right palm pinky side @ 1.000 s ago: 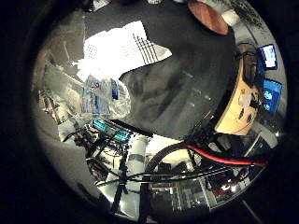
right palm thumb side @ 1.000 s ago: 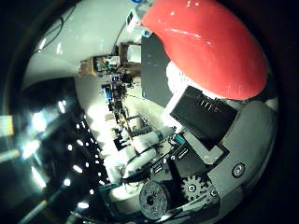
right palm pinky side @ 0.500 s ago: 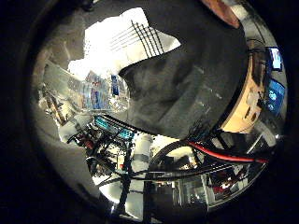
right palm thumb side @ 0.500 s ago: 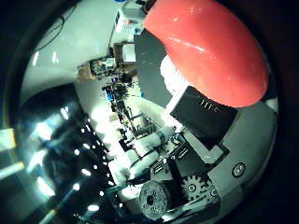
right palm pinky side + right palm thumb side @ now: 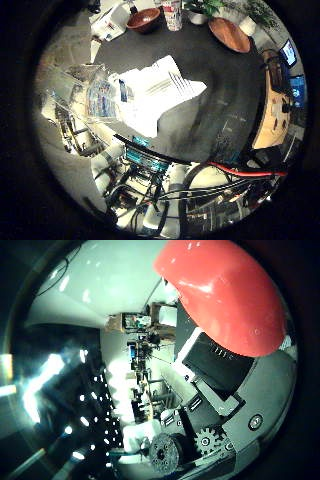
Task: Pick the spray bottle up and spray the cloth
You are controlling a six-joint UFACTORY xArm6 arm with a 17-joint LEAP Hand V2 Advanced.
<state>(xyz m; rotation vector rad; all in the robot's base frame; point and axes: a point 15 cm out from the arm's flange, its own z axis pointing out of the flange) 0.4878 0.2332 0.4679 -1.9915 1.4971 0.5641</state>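
A clear plastic spray bottle (image 5: 100, 95) with a blue label lies close against the palm of my right hand (image 5: 215, 390). It keeps its place there while the scene behind it shifts. The white cloth (image 5: 157, 92), marked with dark stripes, lies crumpled on the dark table (image 5: 220, 115), just beyond the bottle. In the thumb side view a glossy red rounded part (image 5: 225, 295) looms beside the hand's black and white body and gears. I cannot tell what this red part belongs to.
At the table's far side stand a brown wooden bowl (image 5: 144, 20), a printed carton (image 5: 172, 9), a flat wooden plate (image 5: 229, 34) and potted plants (image 5: 202, 7). Papers (image 5: 107, 27) lie near the bowl. A wooden desk with screens (image 5: 290, 65) flanks the table.
The view has shifted across the table: the cloth sits lower in the picture, and the bowl and carton have come into sight. The bottle has stayed put against the palm.
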